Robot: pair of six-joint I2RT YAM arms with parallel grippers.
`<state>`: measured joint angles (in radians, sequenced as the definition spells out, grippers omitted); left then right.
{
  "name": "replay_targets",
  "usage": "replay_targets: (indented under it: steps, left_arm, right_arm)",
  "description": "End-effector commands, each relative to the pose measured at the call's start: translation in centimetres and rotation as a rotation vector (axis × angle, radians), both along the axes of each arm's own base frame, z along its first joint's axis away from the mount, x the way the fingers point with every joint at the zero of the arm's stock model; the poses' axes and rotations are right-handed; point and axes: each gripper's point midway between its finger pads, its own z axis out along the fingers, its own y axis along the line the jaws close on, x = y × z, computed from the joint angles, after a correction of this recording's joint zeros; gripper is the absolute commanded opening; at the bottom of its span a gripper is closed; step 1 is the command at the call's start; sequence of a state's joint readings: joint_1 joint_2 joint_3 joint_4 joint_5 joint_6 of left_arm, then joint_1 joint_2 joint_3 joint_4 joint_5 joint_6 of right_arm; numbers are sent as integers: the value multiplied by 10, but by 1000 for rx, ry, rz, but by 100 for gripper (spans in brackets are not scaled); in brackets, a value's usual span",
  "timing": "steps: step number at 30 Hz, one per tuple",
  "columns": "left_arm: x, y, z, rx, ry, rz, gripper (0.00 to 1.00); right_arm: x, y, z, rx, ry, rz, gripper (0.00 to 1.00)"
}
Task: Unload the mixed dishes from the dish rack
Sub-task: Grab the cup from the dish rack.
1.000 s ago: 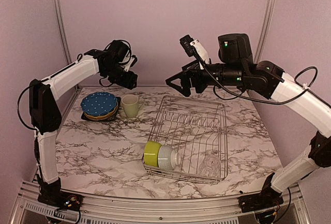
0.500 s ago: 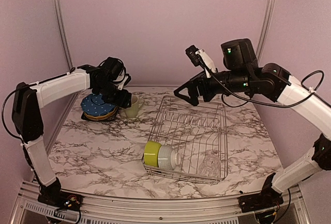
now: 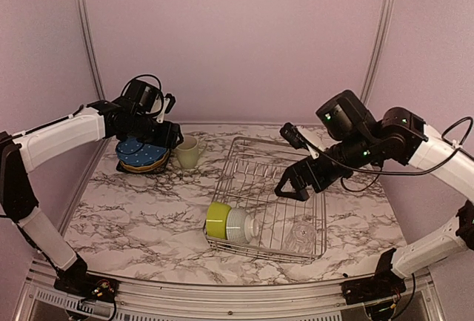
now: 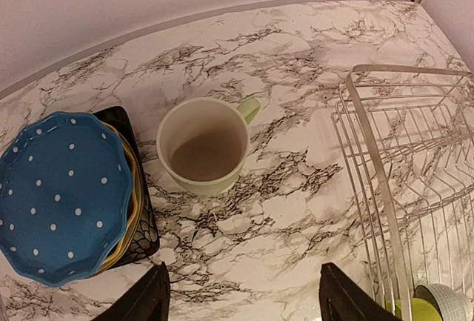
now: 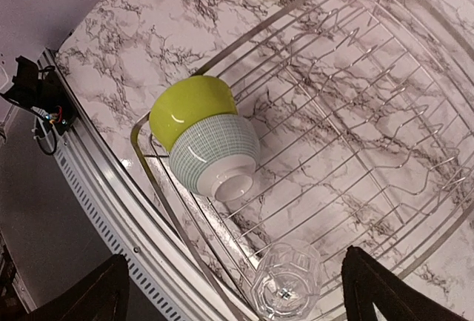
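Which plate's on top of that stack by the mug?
The blue dotted plate; the orange plate and the black plate show only as edges beneath it.

Bowls (image 5: 204,136), glass (image 5: 285,288) in rack (image 3: 270,173) (plates (image 4: 63,195), mug (image 4: 204,147) out)

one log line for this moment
left pincer open by mug | right pincer open over dish rack | in rack: lime-green bowl, ribbed bowl, glass
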<state>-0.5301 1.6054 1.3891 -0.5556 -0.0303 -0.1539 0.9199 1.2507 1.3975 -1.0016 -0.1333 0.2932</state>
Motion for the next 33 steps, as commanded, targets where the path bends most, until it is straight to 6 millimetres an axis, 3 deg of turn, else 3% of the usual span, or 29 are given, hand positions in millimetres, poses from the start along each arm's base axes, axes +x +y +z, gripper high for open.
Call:
replay_targets:
  steps: [1,12,27,33]
  left_arm:
    - [3,-2,20,-65,-70,11,71]
    - [0,-1,14,-59,-59,14,71]
    - [0,0,13,-42,-60,5,72]
    - [-1,1,13,-35,-61,-1,72]
  right_arm:
    - [-32,-22,-53,-190,169,-76,96]
    - [-41,-52,-107,-363,265,-182,98]
    - [-41,-53,-155,-459,305,-188,96]
    - [-38,-49,-169,-468,312,-189,89]
